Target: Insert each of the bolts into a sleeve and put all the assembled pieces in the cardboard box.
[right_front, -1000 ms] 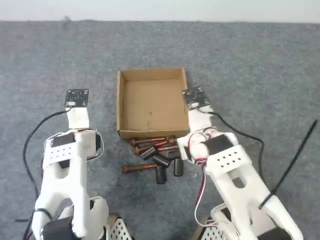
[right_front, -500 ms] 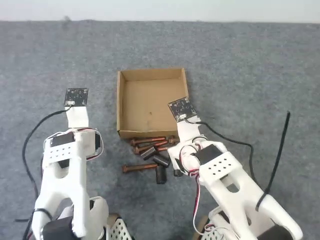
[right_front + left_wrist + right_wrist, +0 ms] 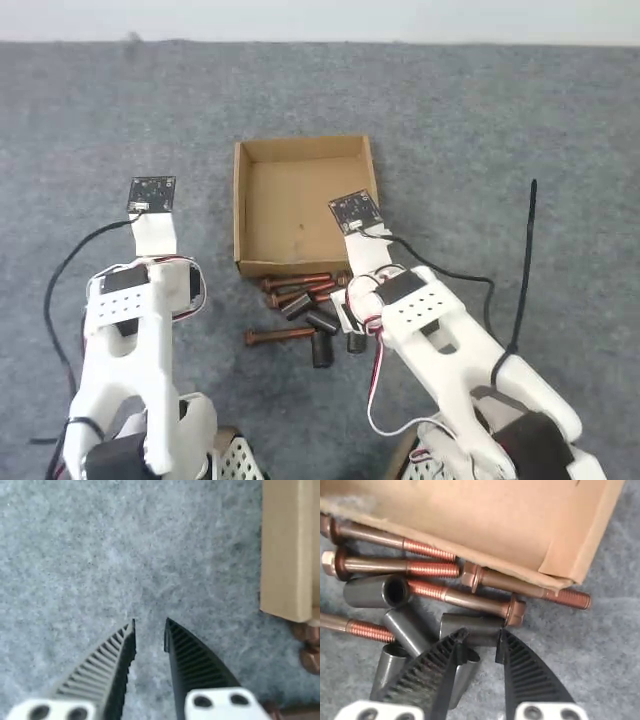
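Zero pieces boxed yet: swinging right gripper [image 3: 481, 636], slightly open, in over a sleeve [image 3: 470, 624] for first pick, keeping left gripper [image 3: 149, 630] parted, empty, beside cardboard box [image 3: 240, 205].

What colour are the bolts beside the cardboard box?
The bolts are copper-brown, with brighter threads; best in the right wrist view.
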Motion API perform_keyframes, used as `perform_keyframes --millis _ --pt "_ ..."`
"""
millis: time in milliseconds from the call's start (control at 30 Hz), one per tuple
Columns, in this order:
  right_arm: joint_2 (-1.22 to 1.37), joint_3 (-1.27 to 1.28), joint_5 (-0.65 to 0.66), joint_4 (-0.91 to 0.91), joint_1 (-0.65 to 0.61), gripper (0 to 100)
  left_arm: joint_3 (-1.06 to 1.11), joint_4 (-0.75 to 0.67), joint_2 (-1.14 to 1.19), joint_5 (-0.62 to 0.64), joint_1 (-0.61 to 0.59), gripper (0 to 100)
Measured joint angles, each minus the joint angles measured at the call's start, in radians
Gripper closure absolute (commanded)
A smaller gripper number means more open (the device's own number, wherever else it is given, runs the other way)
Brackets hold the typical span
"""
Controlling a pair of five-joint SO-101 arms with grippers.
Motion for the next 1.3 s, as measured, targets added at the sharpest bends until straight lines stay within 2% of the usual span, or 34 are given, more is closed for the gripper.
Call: perform_keyframes --millis 133,367,600,833,1033,1300 --pt "0.003 -0.003 0.0 0.0 -0.023 79.7 0.0 0.0 0.0 0.0 0.0 91" --pt "0.014 0.0 0.0 0.068 -0.086 87.9 0.0 0.0 0.0 0.0 0.0 91" --pt "0.014 0.0 0.0 0.091 -0.112 88.0 0.0 0.0 0.0 0.0 0.0 91" --pt "0.046 -0.005 0.0 0.077 -0.109 79.4 0.0 0.0 0.0 0.0 0.0 91" --pt "0.206 -0.115 0.0 0.138 -0.095 95.2 0.0 0.0 0.0 0.0 0.0 91" --pt "0.23 -0.147 0.017 0.17 0.005 99.1 0.0 0.0 0.0 0.0 0.015 91"
